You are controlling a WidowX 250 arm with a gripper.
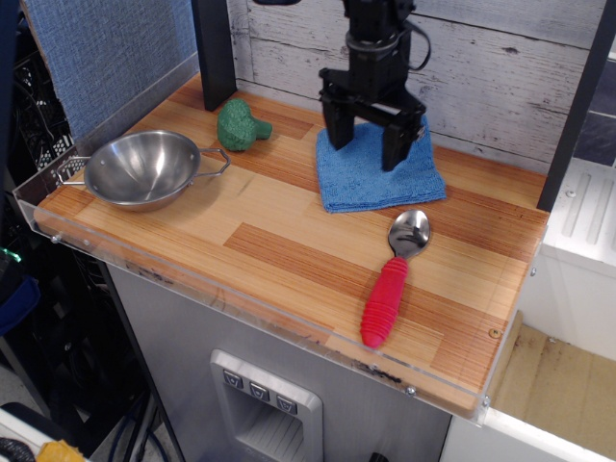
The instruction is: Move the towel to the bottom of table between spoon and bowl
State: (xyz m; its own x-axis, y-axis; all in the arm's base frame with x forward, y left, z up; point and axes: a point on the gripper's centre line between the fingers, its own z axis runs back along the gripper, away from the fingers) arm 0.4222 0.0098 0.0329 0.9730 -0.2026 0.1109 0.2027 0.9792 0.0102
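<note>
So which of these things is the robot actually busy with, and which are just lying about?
Part of the job: towel, spoon, bowl, table, gripper open over the towel.
Just lying about: green broccoli toy.

towel (371,178): blue | table (279,245): striped light and reddish wood | spoon (393,277): silver head, red handle | bowl (141,169): shiny steel | toy (241,125): green | gripper (365,139): black | wall (500,72): grey-white planks

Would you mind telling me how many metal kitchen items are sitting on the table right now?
2. The stainless-steel bowl sits at the left end of the table. The spoon, with a metal head and red handle, lies toward the right, just in front of the blue towel.
</note>
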